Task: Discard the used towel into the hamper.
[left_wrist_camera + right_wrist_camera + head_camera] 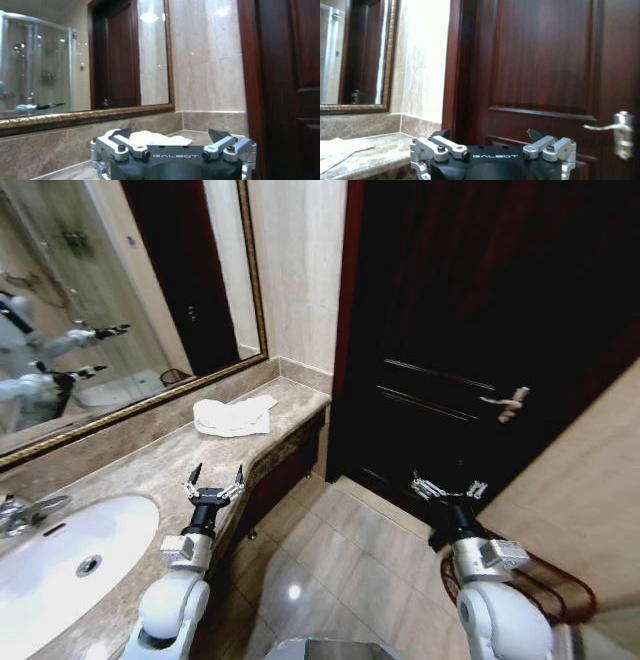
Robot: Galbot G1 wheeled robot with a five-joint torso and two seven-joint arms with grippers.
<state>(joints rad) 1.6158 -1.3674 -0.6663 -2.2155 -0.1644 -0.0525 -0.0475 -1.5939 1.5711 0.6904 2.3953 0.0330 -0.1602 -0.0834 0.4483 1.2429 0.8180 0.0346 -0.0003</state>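
A crumpled white towel (234,416) lies on the marble counter (150,470) near its far end, under the mirror. My left gripper (214,477) hovers open over the counter's front edge, a short way before the towel, with nothing between its fingers. In the left wrist view the towel (159,138) shows just beyond the open left gripper (170,133). My right gripper (448,486) hangs open over the floor in front of the dark door, holding nothing. The hamper (545,588), a dark reddish-brown wicker basket, stands on the floor at my right, partly hidden behind my right arm.
A white sink (65,555) with a faucet (22,512) is set in the counter at the left. A gold-framed mirror (110,300) runs above it. A dark wooden door (480,330) with a lever handle (507,401) closes the far side. Tiled floor (340,560) lies between my arms.
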